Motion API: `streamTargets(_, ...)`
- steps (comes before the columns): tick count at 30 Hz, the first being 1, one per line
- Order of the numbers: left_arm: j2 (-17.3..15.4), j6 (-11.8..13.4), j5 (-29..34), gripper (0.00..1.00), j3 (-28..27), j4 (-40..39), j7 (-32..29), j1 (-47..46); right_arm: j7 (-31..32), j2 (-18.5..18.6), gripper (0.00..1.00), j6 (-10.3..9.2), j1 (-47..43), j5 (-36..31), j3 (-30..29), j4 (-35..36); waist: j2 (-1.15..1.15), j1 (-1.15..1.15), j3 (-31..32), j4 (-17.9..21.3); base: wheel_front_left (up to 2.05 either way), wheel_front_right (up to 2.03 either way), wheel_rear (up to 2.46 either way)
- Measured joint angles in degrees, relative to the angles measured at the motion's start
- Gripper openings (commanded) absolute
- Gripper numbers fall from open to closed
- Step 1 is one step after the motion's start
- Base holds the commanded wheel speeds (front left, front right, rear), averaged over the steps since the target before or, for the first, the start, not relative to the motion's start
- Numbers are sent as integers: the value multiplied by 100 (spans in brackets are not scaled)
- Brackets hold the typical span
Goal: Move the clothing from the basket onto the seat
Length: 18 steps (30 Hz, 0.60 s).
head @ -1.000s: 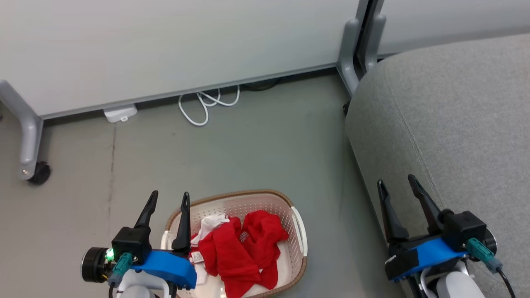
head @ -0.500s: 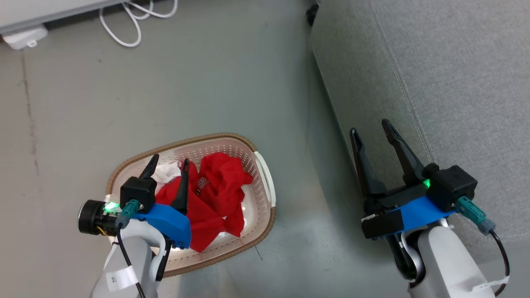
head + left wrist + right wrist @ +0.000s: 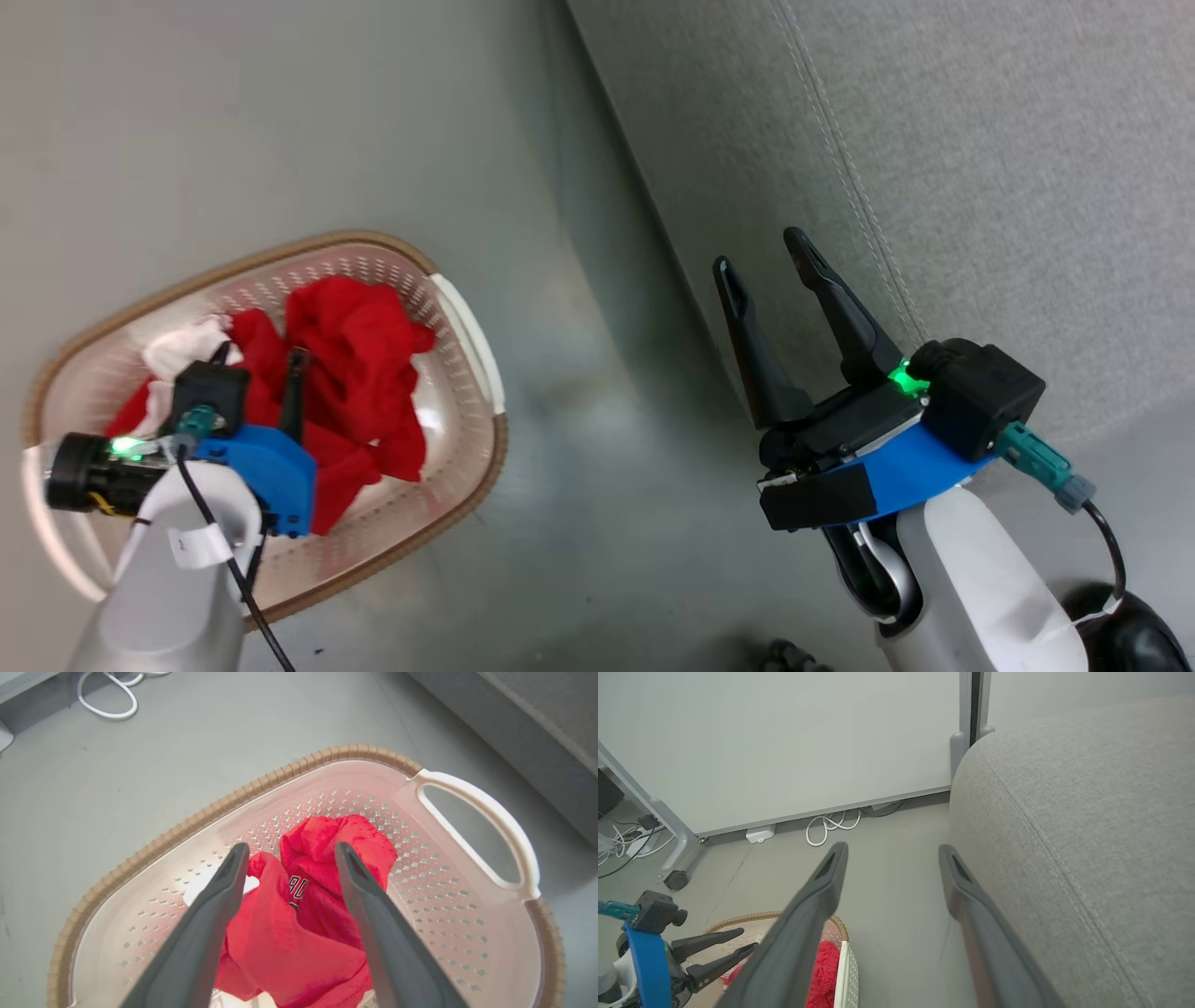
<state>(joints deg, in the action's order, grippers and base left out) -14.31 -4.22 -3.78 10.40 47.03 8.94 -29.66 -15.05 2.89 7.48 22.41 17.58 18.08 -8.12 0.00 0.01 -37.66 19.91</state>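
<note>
The basket (image 3: pixel 280 247), cream with a brown rim, stands on the floor at the lower left of the head view. The clothing (image 3: pixel 359 336), crumpled red fabric with a white piece, lies inside it. My left gripper (image 3: pixel 260 359) hangs open just above the pile, pointing down into it. In the left wrist view the left gripper (image 3: pixel 290 847) straddles the clothing (image 3: pixel 327 835) inside the basket (image 3: pixel 280 772) with nothing pinched. My right gripper (image 3: pixel 758 252) is open and empty, held over the front edge of the grey seat (image 3: pixel 980 140), also shown as the right gripper (image 3: pixel 892 847) beside the seat (image 3: pixel 1087 812).
Grey floor separates the basket from the seat. In the right wrist view a pale panel wall (image 3: pixel 784 742) stands behind, with a caster foot (image 3: pixel 675 879), a coiled white cable (image 3: pixel 831 826) and a small white box (image 3: pixel 760 834) at its base.
The head camera has tilted down and turned, shifting the whole picture. My left gripper has come over the basket and dipped toward the clothing. Both grippers stay open.
</note>
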Motion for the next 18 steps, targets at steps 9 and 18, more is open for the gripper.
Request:
streamTargets(9,-457,276,62,100,-79,381,-486,-309,0,0,100,1,127,248,58,142,0,0,-621,396,0,0,0)
streamTargets(18,-665,432,-68,100,-204,848,-1194,-630,0,-1,100,1,277,415,223,213,0,0,-1013,509,0,0,0)
